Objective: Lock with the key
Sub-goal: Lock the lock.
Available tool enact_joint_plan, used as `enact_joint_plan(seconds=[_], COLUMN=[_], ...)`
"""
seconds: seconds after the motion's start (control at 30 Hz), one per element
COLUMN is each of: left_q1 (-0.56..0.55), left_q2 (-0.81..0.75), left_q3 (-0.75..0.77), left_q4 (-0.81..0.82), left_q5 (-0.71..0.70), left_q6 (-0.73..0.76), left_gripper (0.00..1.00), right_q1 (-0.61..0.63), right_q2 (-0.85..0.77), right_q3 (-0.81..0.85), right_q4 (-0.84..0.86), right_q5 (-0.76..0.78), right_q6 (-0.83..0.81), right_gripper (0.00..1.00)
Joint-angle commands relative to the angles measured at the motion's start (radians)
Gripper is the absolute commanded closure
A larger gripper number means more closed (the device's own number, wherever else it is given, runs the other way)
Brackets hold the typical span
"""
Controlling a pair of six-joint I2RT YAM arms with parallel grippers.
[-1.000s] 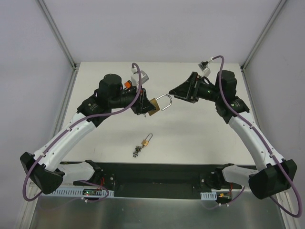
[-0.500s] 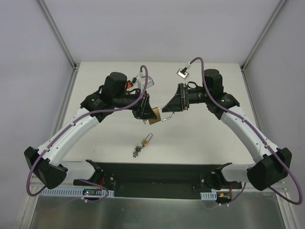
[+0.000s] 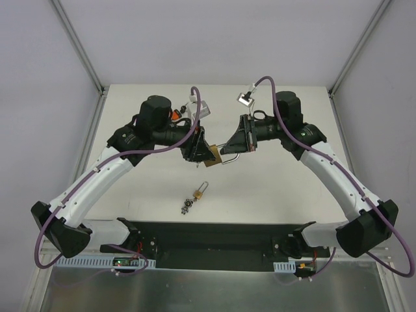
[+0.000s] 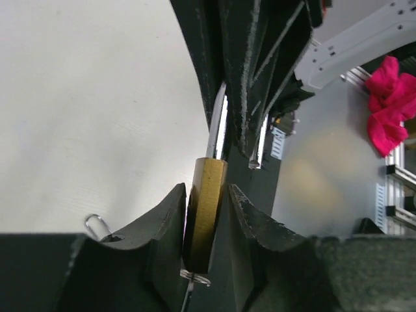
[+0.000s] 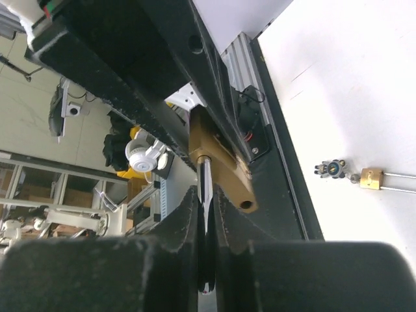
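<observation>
Padlock (image 3: 212, 153) of brass is held in the air at the centre of the top view, above the middle of the worktop (image 3: 279, 188) and between the two arms. Its body is being let go by the left end effector (image 3: 197, 148), which is opening around it from the left of the frame. In the left wrist view the brass body is seen edge-on, low in the centre of the frame. It is between the dark fingers (image 4: 166, 224), with a gap between it and the right-hand one. A thin metal ring is seen at the lower end of the body; what it is attached to cannot be told.

The shackle (image 3: 227, 159) is turned toward the right of the top view and is pinched by the right end effector (image 3: 235, 144), whose jaws are closed on the steel bar. In the right wrist view one leg of the bar is seen clamped between the two dark pads at lower centre. The brass body lies just above it, and an empty round hole is shown in the body's end face. The shackle is thus open, with its free leg out of the body.

A small padlock (image 3: 198, 192) is lain flat on the worktop, below the held one in the top view and well apart from it. A small metal bunch (image 3: 186, 207) is joined to its lower left; its parts are too small to be told apart.
</observation>
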Motion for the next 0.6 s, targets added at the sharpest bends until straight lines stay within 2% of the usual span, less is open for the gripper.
enact_joint_plan(seconds=[0.0,0.03,0.1,0.17,0.2,0.27,0.37,0.53,0.57], left_q1=[0.008,0.008,0.008,0.009,0.009,0.022,0.048,0.103,0.112], left_q2=[-0.050,-0.061,-0.075,-0.098,-0.107,-0.139,-0.207,-0.329,-0.337], left_q3=[0.056,0.048,0.030,-0.002,-0.014,-0.062,-0.166,-0.382,-0.392], left_q4=[0.078,0.087,0.136,0.184,0.236,0.306,0.509,0.973,0.998], left_q5=[-0.102,-0.137,-0.165,-0.194,-0.203,-0.202,-0.156,-0.104,-0.099], left_q6=[0.011,0.014,0.011,0.008,0.008,0.000,-0.007,-0.082,-0.092], left_gripper=[0.58,0.41,0.25,0.16,0.15,0.14,0.13,0.07,0.08], right_q1=[0.007,0.009,0.007,0.007,0.007,0.007,0.001,-0.008,-0.008], right_q2=[-0.036,-0.050,-0.064,-0.083,-0.084,-0.099,-0.116,-0.141,-0.144], right_q3=[0.043,0.037,0.016,0.005,-0.003,-0.006,0.003,0.022,0.025], right_q4=[0.133,0.177,0.325,0.414,0.493,0.553,0.632,0.728,0.745], right_q5=[0.047,0.047,0.051,0.058,0.063,0.077,0.093,0.116,0.121], right_q6=[0.084,0.117,0.246,0.330,0.402,0.455,0.536,0.636,0.669], right_gripper=[0.99,0.99,0.99,0.99,0.99,0.99,1.00,0.99,0.99])
